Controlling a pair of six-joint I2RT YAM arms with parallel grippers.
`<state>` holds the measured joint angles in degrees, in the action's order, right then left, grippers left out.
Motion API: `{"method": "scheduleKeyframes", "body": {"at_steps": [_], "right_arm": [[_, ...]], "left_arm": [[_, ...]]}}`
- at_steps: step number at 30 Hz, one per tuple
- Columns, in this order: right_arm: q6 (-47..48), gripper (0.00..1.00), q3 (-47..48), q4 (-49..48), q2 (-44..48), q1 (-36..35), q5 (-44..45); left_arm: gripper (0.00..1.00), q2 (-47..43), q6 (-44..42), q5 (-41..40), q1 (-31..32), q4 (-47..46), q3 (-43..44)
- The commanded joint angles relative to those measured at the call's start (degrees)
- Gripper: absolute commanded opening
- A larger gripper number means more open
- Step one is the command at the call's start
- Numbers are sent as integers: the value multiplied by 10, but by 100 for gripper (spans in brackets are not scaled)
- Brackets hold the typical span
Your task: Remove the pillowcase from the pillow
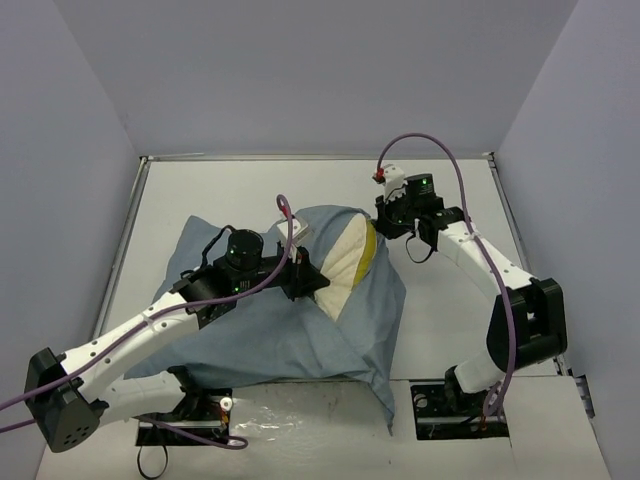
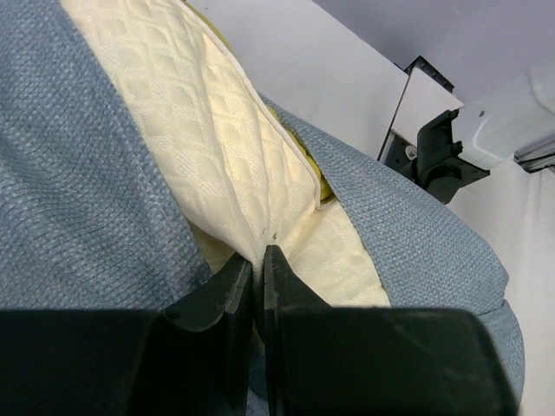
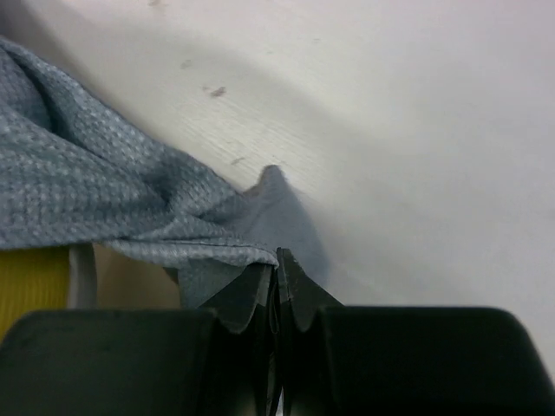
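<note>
Left gripper (image 2: 257, 264): jaws pressed together, pinching a ridge of the pillow (image 2: 217, 147), quilted cream cover. How much fabric sits between them is hidden by the fingers.

Pillowcase (image 2: 69, 173), blue-grey face up, lies on both sides of that exposed cream wedge. Overhead, only a wedge of pillow shows, with the yellow edge seam (image 1: 372, 242) on its right. The rest is under the cloth, outline not readable. Striped face not in view.

Right gripper (image 3: 277, 269): jaws closed on the hem of the pillowcase, well above the white table (image 3: 390, 130). The hem runs straight into the fingertips. Depth of bite is hidden. From above, this gripper sits at the far right edge of the cloth, just beside the yellow seam, and its fingertips are blocked by the wrist.

Right wrist view, bottom left: a yellow strip and a pale strip under the cloth, cut off by the frame. Likely the pillow's edge, but can't confirm.

Left arm (image 1: 150, 325) lies across the pillowcase and covers its left-centre part. Near right corner of the cloth reaches in between the two bases.

Right arm (image 2: 468, 139) shows in the left wrist view only as a white and black block, cropped.
</note>
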<state>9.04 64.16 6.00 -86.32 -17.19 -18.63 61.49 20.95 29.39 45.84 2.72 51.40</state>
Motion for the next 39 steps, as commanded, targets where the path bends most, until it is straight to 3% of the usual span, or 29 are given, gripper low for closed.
{"method": "scheduleKeyframes", "body": {"at_steps": [1,4,7,12,15,16,19,22,25,31,35,37,39], "right_arm": [[-31,0,14,-27,-58,5,-81],[-43,0,3,-26,-92,5,-141],[-43,0,-5,-16,-89,16,-198],[25,1,-11,45,5,63,-303],[126,24,-16,94,102,80,-283],[172,43,-17,104,126,84,-278],[250,69,-4,174,205,83,-288],[352,76,24,261,237,75,-297],[385,79,39,329,245,59,-303],[259,91,3,291,278,-69,-153],[201,92,-44,222,284,-122,-8],[194,89,-49,212,284,-125,20],[193,76,-54,196,281,-125,53]], "left_arm": [[2,-41,-14,86,7,-102,27],[2,-44,-15,71,8,-143,40],[2,-39,-21,0,7,-159,53],[2,-21,-26,-147,0,-180,61],[2,5,-22,-173,-2,-178,67],[2,20,-21,-187,-3,-181,69],[2,41,-19,-210,-8,-191,72],[2,74,-18,-229,-20,-193,87],[2,93,-16,-247,-34,-191,111],[2,146,4,-267,-58,-202,157],[2,158,27,-259,-61,-214,169],[2,155,30,-263,-61,-221,167],[2,151,30,-264,-61,-221,165]]}}
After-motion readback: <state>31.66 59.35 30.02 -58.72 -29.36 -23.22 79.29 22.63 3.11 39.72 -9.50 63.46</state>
